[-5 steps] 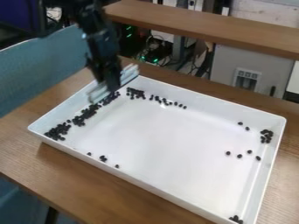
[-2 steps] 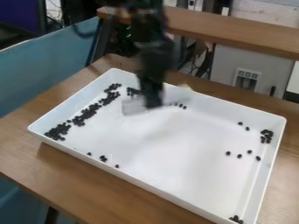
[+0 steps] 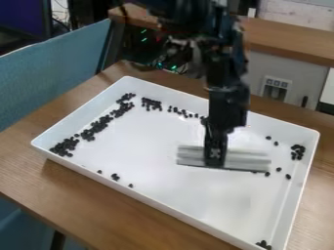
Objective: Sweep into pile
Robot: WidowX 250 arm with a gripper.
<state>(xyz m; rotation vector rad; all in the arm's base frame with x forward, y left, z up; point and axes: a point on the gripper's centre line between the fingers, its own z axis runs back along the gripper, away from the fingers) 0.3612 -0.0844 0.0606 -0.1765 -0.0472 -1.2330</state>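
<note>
Grey-white sweeper [image 3: 246,160], clenched in black tool [image 3: 215,157]; long axis across view, 1 dark edge facing camera.

The tray [image 3: 143,151] rests on the desk [image 3: 98,205]. Pellets [image 3: 98,126] line its left edge between the front-left and rear-left corners and extend along its rear edge. One cluster [image 3: 297,151] lies near the rear-right corner, a second cluster [image 3: 263,245] in the front-right corner, and a small group [image 3: 115,177] inside the front edge, left half.
</note>
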